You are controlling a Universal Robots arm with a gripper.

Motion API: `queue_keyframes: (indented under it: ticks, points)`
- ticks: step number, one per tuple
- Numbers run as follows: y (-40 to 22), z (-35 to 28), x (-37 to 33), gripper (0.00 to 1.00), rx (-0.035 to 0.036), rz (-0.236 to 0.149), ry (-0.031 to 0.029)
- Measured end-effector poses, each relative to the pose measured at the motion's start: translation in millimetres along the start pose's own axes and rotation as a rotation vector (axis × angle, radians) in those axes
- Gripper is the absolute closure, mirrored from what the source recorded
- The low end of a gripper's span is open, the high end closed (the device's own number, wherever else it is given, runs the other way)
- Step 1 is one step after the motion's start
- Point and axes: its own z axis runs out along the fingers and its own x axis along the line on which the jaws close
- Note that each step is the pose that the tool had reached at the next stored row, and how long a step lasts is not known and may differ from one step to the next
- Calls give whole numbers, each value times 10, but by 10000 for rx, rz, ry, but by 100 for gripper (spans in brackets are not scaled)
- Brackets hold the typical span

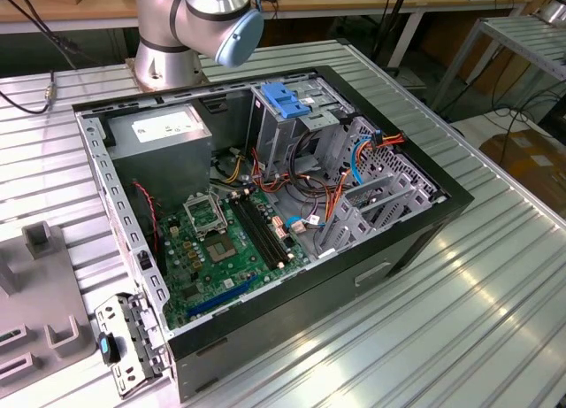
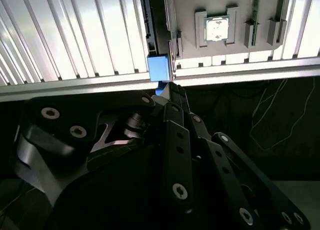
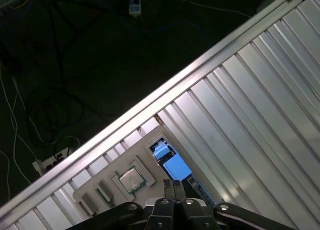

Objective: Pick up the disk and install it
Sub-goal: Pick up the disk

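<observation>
In both wrist views the disk stands on edge in a slot of a grey holder plate (image 2: pixel 260 10) near the table's edge. I see its dark side (image 2: pixel 157 20) and its blue plastic rail (image 2: pixel 160 68), which also shows as a blue patch (image 3: pixel 172 164). My gripper (image 2: pixel 172 90) hangs above that blue rail with its dark fingers (image 3: pixel 175 186) pressed together and nothing between them. I cannot tell whether the tips touch the rail. The open computer case (image 1: pixel 416 240) lies on the table in the exterior view, with a bare blue bracket (image 1: pixel 283 98) in its drive cage.
A processor chip (image 2: pixel 217 28) sits in a pocket of the holder plate (image 3: pixel 95 187) beside the disk. The ribbed metal table (image 1: pixel 460 328) ends close to the holder, with dark floor and cables beyond. A grey box with a white label (image 1: pixel 168 129) sits inside the case.
</observation>
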Motion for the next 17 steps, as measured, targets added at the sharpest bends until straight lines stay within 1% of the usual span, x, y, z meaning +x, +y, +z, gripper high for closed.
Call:
queue_keyframes:
  ticks: [8,10,13,15,17]
  points:
    - [-1,5,0,89,-22,-1035,50]
    - [-1,7,0,89,-29,-1363,66]
    - [-2,8,0,89,-35,-1689,81]
    - [-2,10,-1,89,-43,-2042,97]
    - [-2,11,0,89,-48,-2311,110]
